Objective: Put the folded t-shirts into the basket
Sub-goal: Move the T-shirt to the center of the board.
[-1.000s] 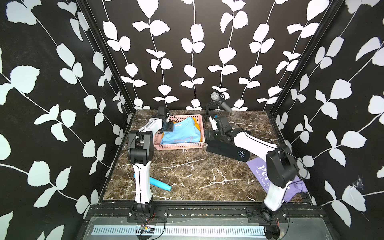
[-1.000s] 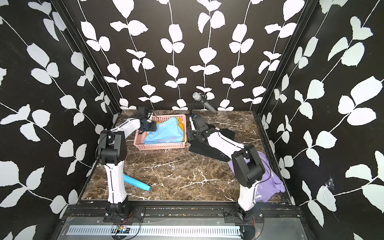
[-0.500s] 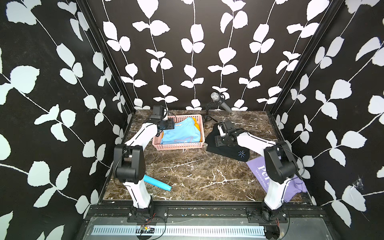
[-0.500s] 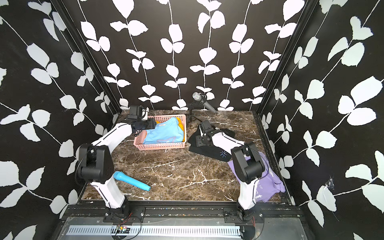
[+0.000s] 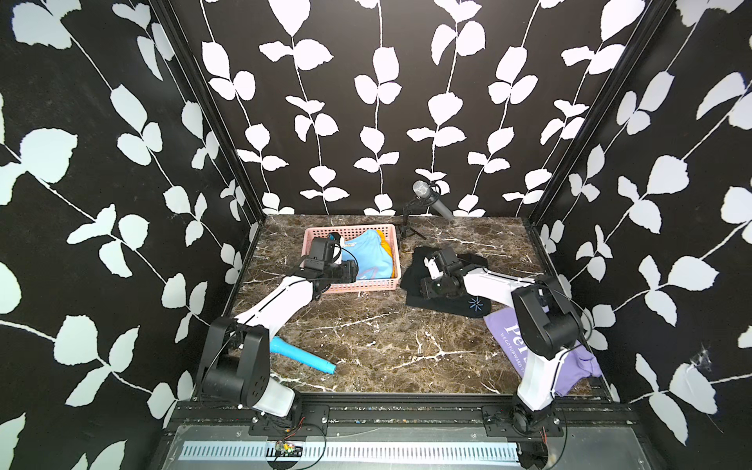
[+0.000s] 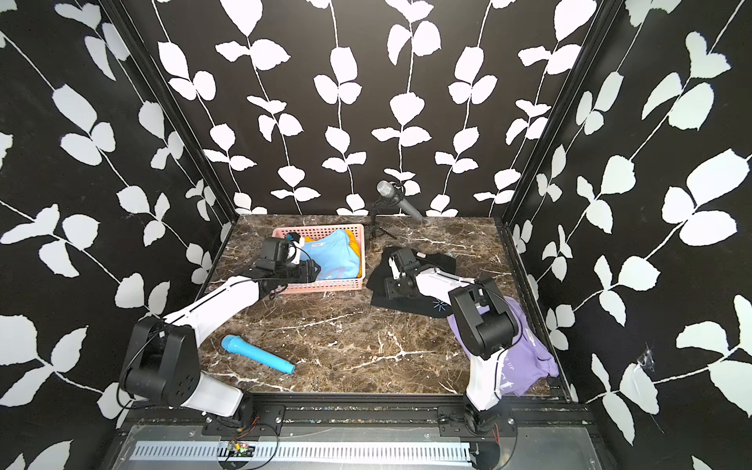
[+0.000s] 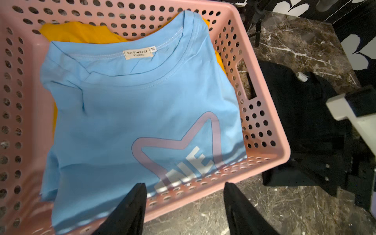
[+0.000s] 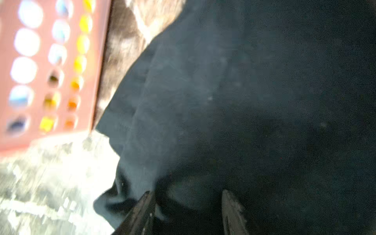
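The left hand has drawn back to the pink basket's near rim, its fingers wide and empty. Inside the basket the light blue t-shirt lies on the yellow t-shirt, so two are stowed. The right hand has come down onto the black t-shirt just beside the basket. Its fingers are apart astride a fold, and I cannot tell whether they pinch it. The lavender t-shirt lies well apart from the basket. The blue shirt's neck label reads "ER SHAN SI STUDIO". White letters "NE" sit inside its star, and the lavender shirt shows "Per".
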Tool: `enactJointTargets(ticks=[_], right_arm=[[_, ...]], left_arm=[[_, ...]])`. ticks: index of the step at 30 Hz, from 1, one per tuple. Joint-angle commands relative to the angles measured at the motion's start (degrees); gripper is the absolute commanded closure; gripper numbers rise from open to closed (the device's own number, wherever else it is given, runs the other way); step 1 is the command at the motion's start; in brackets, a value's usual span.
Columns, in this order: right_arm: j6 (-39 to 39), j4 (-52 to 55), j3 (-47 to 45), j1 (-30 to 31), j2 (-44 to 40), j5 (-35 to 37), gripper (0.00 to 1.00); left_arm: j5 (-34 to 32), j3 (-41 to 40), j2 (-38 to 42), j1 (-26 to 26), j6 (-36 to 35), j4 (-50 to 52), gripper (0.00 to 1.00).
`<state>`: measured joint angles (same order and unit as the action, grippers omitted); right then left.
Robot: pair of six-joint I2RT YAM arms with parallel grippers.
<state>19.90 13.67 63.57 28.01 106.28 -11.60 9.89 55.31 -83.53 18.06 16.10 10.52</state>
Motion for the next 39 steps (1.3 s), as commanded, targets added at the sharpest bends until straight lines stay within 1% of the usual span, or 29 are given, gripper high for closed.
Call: enactJointTargets(ticks=[1, 5, 12, 17, 21, 23, 26, 32, 35, 36, 39], right_arm=[[2.9, 6.9, -6.1, 2.9, -0.5, -4.1, 0.48], [5.6, 6.4, -10.3, 6.3, -3.2, -4.1, 0.5], [12.2, 4.4, -16.0, 14.1, -6.1, -2.7, 0.52], [17.0, 2.7, -17.4, 20.8, -6.0, -3.1, 0.54], [18.3, 2.3, -17.7, 23.4, -6.1, -3.8, 0.56], [17.9, 2.7, -17.9, 23.6, -7.1, -4.1, 0.56], [15.9, 6.1, -17.1, 22.8, -9.5, -1.7, 0.55], [13.6, 8.3, -19.3, 18.5, -12.4, -1.3, 0.55], [13.5, 7.3, -21.3, 16.3, -14.1, -3.6, 0.55], [13.8, 6.3, -22.2, 15.6, -16.0, -5.2, 0.55], [14.8, 3.8, -23.9, 12.9, -22.0, -9.0, 0.49]], left_arm=[[0.4, -3.6, 4.7, 0.7, 1.4, -2.5, 0.37], [-0.2, -6.2, 8.1, 0.8, 1.5, -1.7, 0.37], [0.0, -7.6, 11.6, 1.1, 1.4, 0.2, 0.37], [0.6, -8.5, 12.3, 1.5, 2.4, 0.5, 0.37], [1.1, -8.9, 12.5, 2.2, 3.0, 0.9, 0.36], [0.6, -9.0, 12.8, 3.1, 2.8, 1.6, 0.37], [-0.3, -9.4, 13.1, 5.5, 2.6, 2.6, 0.37], [-1.3, -10.8, 11.0, 12.5, 4.1, 0.9, 0.38], [-1.2, -10.9, 7.9, 16.5, 5.1, -1.0, 0.4], [-1.3, -10.9, 6.6, 17.4, 5.4, -1.9, 0.4], [-1.3, -10.0, 2.9, 21.1, 6.2, -4.2, 0.41]])
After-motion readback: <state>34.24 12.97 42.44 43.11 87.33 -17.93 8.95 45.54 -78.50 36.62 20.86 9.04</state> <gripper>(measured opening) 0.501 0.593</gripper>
